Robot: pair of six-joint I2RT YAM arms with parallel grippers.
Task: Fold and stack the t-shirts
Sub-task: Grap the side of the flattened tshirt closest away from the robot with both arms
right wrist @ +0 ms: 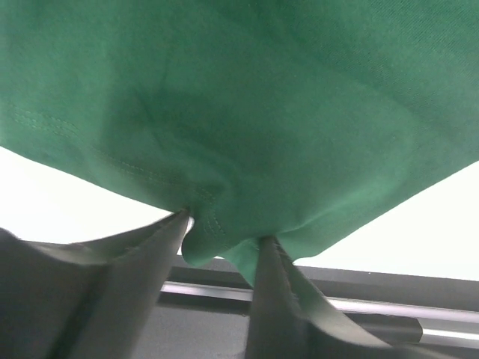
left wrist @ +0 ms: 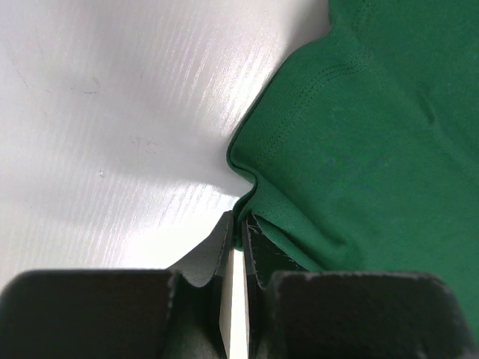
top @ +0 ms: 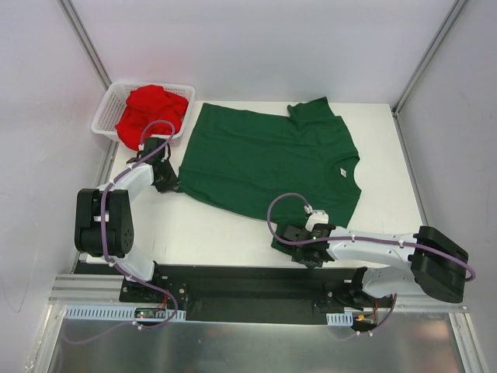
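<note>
The dark green t-shirt (top: 268, 155) lies spread flat on the white table (top: 210, 225), its neck towards the right. My left gripper (top: 166, 180) is shut on the shirt's left hem corner; in the left wrist view the fingertips (left wrist: 239, 218) pinch the green hem (left wrist: 258, 191) at table level. My right gripper (top: 293, 238) is closing on the shirt's near edge; in the right wrist view a bunch of green cloth (right wrist: 224, 149) hangs between the gripper's fingers (right wrist: 224, 238). The bright red t-shirt (top: 151, 109) lies crumpled in a heap at the back left.
The red shirt sits in a white mesh basket (top: 106, 116) at the table's back left corner. Grey walls and metal posts (top: 85, 39) bound the table. A black base rail (top: 248, 284) runs along the near edge.
</note>
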